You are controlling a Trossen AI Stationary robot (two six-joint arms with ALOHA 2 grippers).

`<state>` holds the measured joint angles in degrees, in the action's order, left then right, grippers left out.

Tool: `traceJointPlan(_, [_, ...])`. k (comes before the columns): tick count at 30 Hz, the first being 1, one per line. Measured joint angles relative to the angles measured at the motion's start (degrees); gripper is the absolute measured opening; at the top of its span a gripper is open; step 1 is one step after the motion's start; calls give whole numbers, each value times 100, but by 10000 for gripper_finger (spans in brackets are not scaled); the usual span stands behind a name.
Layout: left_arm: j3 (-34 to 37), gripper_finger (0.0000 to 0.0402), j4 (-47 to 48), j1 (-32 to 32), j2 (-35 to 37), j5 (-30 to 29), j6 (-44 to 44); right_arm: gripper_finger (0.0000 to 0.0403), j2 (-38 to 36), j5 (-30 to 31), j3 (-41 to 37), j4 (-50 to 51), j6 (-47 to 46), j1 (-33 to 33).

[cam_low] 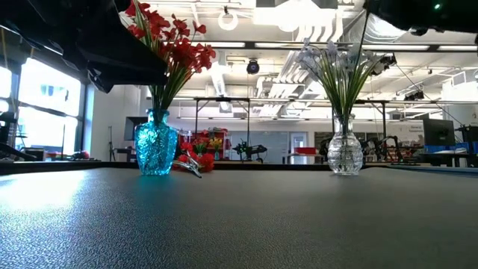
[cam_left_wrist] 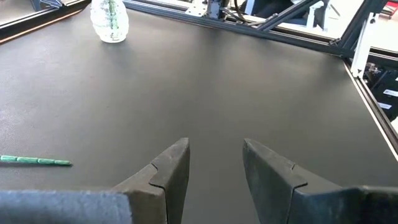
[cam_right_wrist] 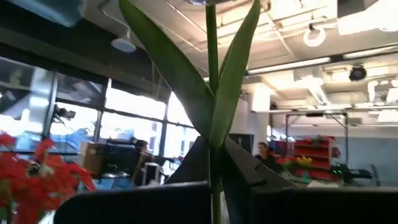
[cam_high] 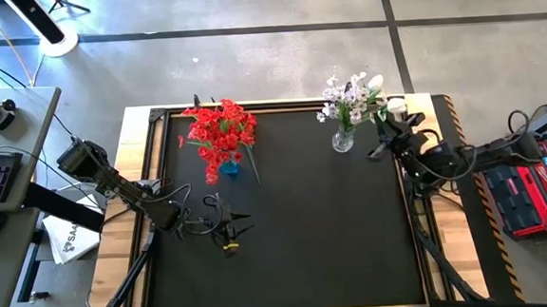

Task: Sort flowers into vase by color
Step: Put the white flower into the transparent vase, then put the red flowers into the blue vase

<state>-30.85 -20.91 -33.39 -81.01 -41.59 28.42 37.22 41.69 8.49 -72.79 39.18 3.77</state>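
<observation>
- Black textured table mat [cam_high: 297, 228] fills the wooden-edged table; both arms reach over it from the sides.
- Bright blue faceted glass vase [cam_low: 156, 152] stands far left; holds red-blossomed artificial sprigs [cam_high: 217, 133] on thin green stems, upright and fanned.
- One more red sprig [cam_low: 193, 161] lies flat on the mat just right of the blue vase, behind its base in the low view.
- Clear cut-glass round vase [cam_low: 345, 155] stands far right; holds white-blossomed sprigs [cam_high: 351, 96], stems bunched in the neck.
- The two vases sit well apart, both near the far edge.
- Right gripper [cam_high: 388, 120] sits just right of the clear vase, up at blossom height. Its fingers [cam_right_wrist: 199, 165] are clamped on a green stem with long leaves [cam_right_wrist: 212, 93], stem running upright between them.
- Left gripper [cam_high: 231, 230] hangs low over the near-left part of the mat, fingers [cam_left_wrist: 171, 174] spread apart, holding nothing.
- A short green stem end [cam_left_wrist: 36, 161] lies on the mat near the left gripper, not touching it.
- A person [cam_right_wrist: 262, 151] shows far off in the room.
</observation>
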Motion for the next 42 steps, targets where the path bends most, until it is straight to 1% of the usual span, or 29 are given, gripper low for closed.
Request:
traceJointPlan(7, [0,135,1,0,1,1,0,0,373,-39,0,495,-770,-686])
traceJointPlan(13, [0,135,1,0,2,1,1,0,691,-62,0,538,-1428,-1031])
traceJointPlan(17, [0,135,0,0,2,1,2,4,826,-116,0,839,-1847,-1192])
traceJointPlan(21, [0,135,0,0,2,1,5,33,949,-583,2,1145,-2341,-1389])
traceJointPlan(24, [0,135,-2,0,2,1,91,71,975,-678,111,1446,-2585,-1530])
traceJointPlan(27, [0,135,-2,0,2,1,139,114,957,-675,500,2494,-2712,-1623])
traceJointPlan(30, [0,135,-4,0,0,1,153,151,963,-554,1153,4220,-2965,-1654])
traceJointPlan(33, [0,135,-2,0,1,3,160,179,963,-484,1910,5919,-3162,-1654])
traceJointPlan(35, [0,135,-2,0,0,3,235,190,963,-458,2416,6947,-3357,-1654])
traceJointPlan(38, [0,135,-2,0,2,3,293,194,961,-456,3188,8339,-3767,-1652])
traceJointPlan(42, [0,135,-2,0,2,3,372,189,960,-540,4018,9715,-4123,-1623])
